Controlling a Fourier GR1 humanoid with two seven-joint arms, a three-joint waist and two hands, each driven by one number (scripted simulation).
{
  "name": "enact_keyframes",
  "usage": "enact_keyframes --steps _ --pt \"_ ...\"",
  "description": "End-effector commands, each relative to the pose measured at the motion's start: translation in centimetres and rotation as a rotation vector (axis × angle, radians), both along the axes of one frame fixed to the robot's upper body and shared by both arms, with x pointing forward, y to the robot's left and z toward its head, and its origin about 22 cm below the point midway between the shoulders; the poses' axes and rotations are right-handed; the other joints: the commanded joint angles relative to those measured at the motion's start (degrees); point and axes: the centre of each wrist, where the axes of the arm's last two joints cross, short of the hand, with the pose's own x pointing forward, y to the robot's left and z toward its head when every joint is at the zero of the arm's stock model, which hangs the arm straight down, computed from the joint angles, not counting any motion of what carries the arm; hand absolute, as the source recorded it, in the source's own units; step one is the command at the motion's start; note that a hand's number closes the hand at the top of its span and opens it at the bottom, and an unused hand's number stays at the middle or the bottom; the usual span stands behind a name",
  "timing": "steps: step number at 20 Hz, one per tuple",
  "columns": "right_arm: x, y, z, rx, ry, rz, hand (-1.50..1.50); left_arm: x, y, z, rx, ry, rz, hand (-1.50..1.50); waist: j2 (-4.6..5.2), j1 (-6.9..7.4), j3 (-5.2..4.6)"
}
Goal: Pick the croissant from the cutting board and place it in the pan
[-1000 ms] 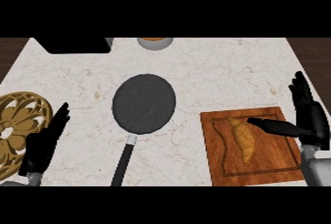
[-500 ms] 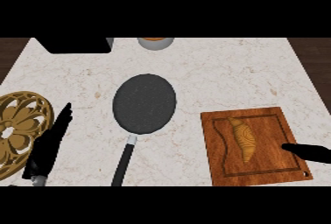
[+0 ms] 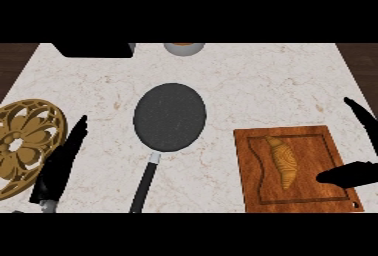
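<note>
At the lower right of the frame the croissant (image 3: 283,162) lies untouched on the cutting board (image 3: 317,150), so nothing of the task is done: the pick and the carry to the pan (image 3: 169,117), at centre on the table (image 3: 244,90), are both left. The right hand (image 3: 353,172) shows at the board's right edge, fingers spread and holding nothing, thumb over the wood. The left hand (image 3: 63,160) rests open at lower left, beside a golden trivet (image 3: 22,145).

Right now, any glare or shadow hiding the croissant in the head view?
Head view: no glare, even light; the croissant shows whole on the cutting board. The right robot hand is dark, its outline alone shows; the pan reads dark grey.
</note>
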Motion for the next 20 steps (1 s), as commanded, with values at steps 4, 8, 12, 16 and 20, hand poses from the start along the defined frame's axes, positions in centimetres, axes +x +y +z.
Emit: enact_keyframes --steps 4,8,12,16,20 --pt "3.1 3.7 1.2 -0.072 0.161 0.036 -1.5 -0.5 -0.6 0.1 0.007 0.0 -0.02 0.0 0.09 0.02 0.08" --pt "4.9 8.1 1.3 -0.058 0.265 0.027 -1.5 -0.5 0.3 -0.1 0.005 -0.005 -0.009 0.0 0.13 0.65 0.06" --pt "6.0 10.1 0.8 -0.1 0.328 0.058 -1.5 -0.9 -1.5 -0.9 -0.009 0.004 -0.006 0.0 0.1 0.2 0.06" --pt "8.1 9.2 -0.2 -0.185 0.433 0.043 -1.5 0.6 -0.8 2.1 0.001 0.011 -0.012 0.0 0.22 0.94 0.1" --pt "7.0 10.6 -1.1 -0.223 0.538 0.057 -1.5 -0.5 0.4 0.9 0.008 0.0 -0.001 0.0 -0.11 0.21 0.03"
